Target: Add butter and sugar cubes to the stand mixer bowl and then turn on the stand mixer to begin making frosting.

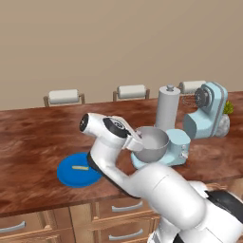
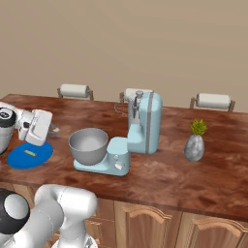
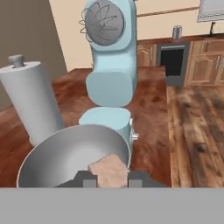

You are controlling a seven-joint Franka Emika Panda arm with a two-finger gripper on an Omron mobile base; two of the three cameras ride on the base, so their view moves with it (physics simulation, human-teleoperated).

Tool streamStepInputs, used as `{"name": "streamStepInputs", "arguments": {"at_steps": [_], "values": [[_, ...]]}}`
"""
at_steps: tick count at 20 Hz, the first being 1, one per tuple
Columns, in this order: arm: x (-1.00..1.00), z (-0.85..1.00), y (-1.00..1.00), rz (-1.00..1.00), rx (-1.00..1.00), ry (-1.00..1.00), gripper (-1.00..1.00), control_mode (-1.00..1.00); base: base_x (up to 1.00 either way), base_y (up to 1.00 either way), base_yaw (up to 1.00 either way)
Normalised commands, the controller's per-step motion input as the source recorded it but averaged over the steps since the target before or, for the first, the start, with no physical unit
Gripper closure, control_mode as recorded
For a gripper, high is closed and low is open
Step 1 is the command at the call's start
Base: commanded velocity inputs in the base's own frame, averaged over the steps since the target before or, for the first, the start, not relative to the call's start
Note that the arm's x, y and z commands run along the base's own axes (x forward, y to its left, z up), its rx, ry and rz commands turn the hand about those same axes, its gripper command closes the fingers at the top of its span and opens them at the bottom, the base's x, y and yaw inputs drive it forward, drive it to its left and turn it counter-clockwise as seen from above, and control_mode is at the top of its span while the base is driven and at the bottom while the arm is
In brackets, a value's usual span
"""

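- End effector: the gripper (image 3: pixel 109 178) has its 2 fingertips clamped on a small pale tan block, judged to be the sugar cube (image 3: pixel 109 169).
- Sugar cube position: between the fingertips, at the near rim of the stand mixer bowl (image 3: pixel 65 153). Whether it is fully past the rim cannot be told.
- Bowl: just ahead of and below the fingertips, seated on the mixer base. Its visible interior looks empty.
- Stand mixer (image 3: pixel 109 65): directly beyond the bowl from the gripper, head tilted back, whisk raised clear of the bowl. Its small knob (image 3: pixel 134 137) is on the base, ahead of the fingertips and slightly to the right in the hand view.
- Butter (image 1: pixel 79 167): behind the gripper, well apart from it, lying flat on the blue plate (image 1: pixel 66 176).
- Grey cylinder (image 3: pixel 30 105): ahead and left of the fingertips, beside the bowl. It is not part of the task.
- Progress, as a judgement: 0 of 3 steps complete. Step 1, the sugar, is in hand and close to release.
- Remaining: release the cube into the bowl, fetch the butter and add it, then operate the knob.
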Motion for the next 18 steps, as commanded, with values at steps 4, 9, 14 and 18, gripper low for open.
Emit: {"name": "streamStepInputs", "arguments": {"at_steps": [4, 9, 14, 18], "values": [[0.20, 0.16, -0.44, -0.14, 0.00, 0.05, 1.00, -1.00, 0.00, 0.00, 0.00], [0.55, -0.22, -0.40, -0.10, 0.01, 0.11, 1.00, -1.00, 0.00, 0.00, 0.00], [0.55, -0.16, -0.31, -0.05, 0.05, 0.09, 1.00, -1.00, 0.00, 0.00, 0.00], [0.18, -0.34, -0.10, -0.01, 0.07, 0.05, 1.00, -1.00, 0.00, 0.00, 0.00]]}}
